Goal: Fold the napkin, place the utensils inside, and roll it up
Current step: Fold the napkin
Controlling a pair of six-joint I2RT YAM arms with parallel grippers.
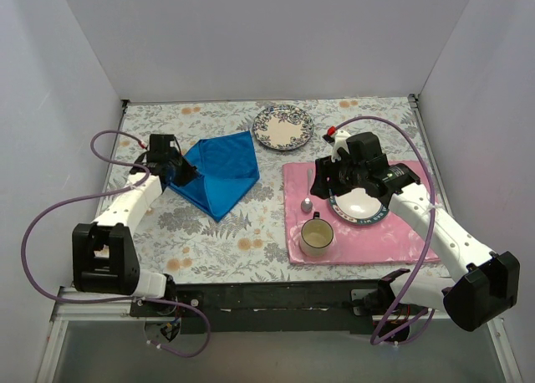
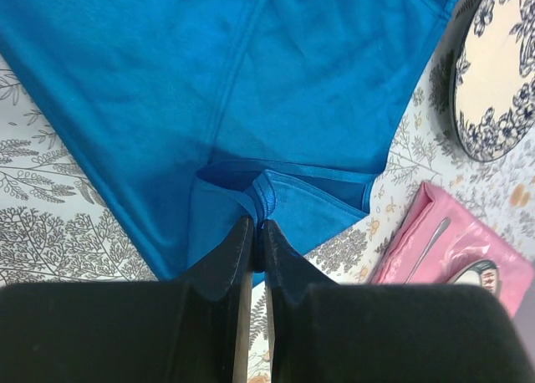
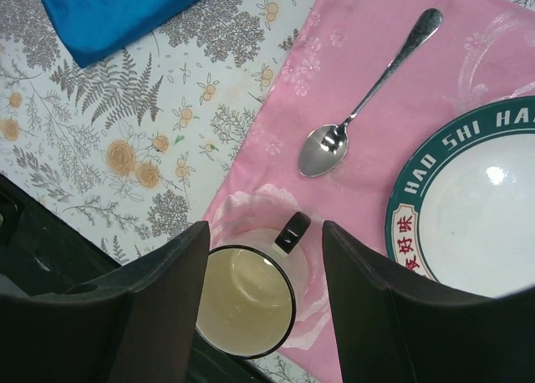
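Note:
The blue napkin (image 1: 219, 172) lies partly folded on the floral tablecloth at left centre. My left gripper (image 1: 180, 176) is shut on a bunched edge of it at its left side. In the left wrist view the napkin (image 2: 251, 90) fills much of the frame, with its edge pinched at my left gripper (image 2: 257, 229). A silver spoon (image 1: 308, 191) lies on the pink placemat (image 1: 393, 241). My right gripper (image 1: 326, 184) is open and empty above the mat. The right wrist view shows the spoon (image 3: 368, 90) beyond my right gripper (image 3: 266, 241). No knife or fork is in view.
A cream cup (image 1: 317, 237) (image 3: 247, 299) stands on the mat's near left, right under my open right jaws. A green-rimmed white plate (image 1: 359, 204) (image 3: 476, 216) sits beside the spoon. A blue-patterned plate (image 1: 282, 126) (image 2: 493, 74) stands at the back centre.

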